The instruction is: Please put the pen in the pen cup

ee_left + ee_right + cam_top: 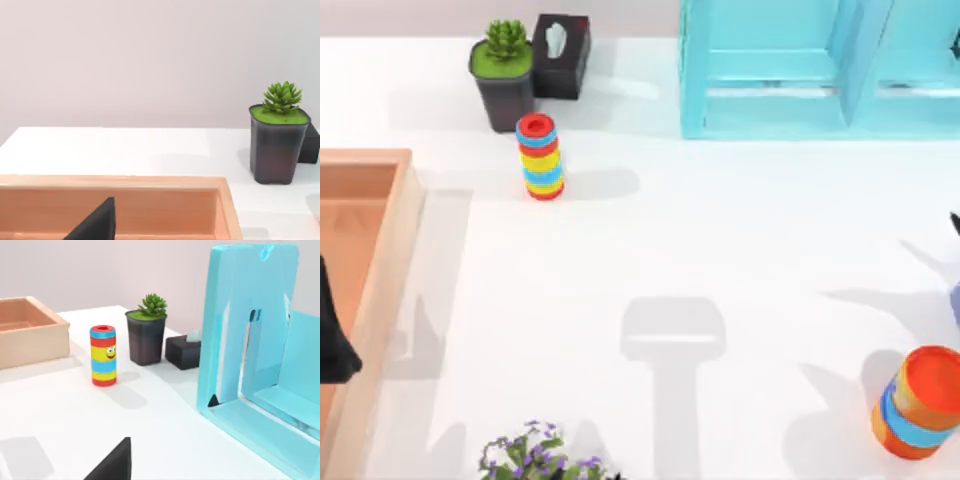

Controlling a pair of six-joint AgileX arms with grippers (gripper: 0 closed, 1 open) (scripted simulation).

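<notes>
Your left gripper (332,345) hung over the wooden tray (382,262) at the left edge of the table (720,250). Your right gripper (112,462) was at the far right edge, above bare white surface. For both of them I cannot tell how far they were open, and I could make out nothing held in either one.

The pen cup (956,303) was a pale blue-purple sliver cut by the right edge, just behind the orange cup (920,402). It lay close to your right gripper and well apart from the left one, with the whole table between.

Where the pen lay, and which way its long axis pointed, I cannot tell. It was perhaps beyond the right edge, but this is only a guess. So the relation that the coming move needs, pen to gripper, stayed open for you.

My judgement is that the right arm was the nearer one for the drop into the pen cup. You should take care not to confuse it with the orange cup beside it.
</notes>
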